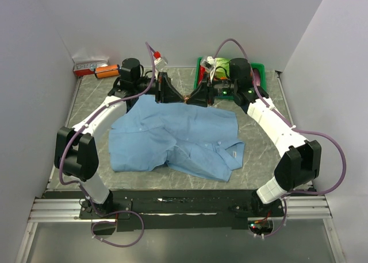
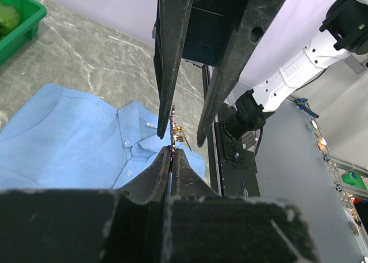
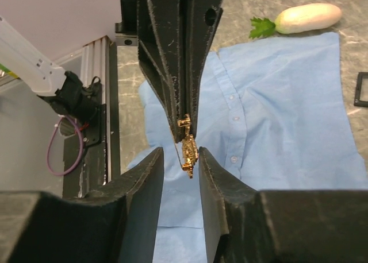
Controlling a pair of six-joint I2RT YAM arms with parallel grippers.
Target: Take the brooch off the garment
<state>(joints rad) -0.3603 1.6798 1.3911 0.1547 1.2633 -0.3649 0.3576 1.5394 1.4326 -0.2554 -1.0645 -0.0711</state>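
We log grey marbled tabletop (image 1: 86, 99), white walls (image 1: 172, 22) | wrinkled light blue shirt (image 1: 172, 139) spread flat | left gripper (image 2: 172, 155) clamping tiny coppery metal brooch (image 3: 188, 148) aloft | right gripper (image 3: 181, 155) fingers parted around it

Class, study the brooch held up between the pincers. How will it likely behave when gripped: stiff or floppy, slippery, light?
Probably stiff: the brooch hangs from the shut left pincer without sagging. Likely slippery: its surface looks like shiny metal. Likely light and easy to drop: it is far smaller than the pincer, which grips it at one end only.
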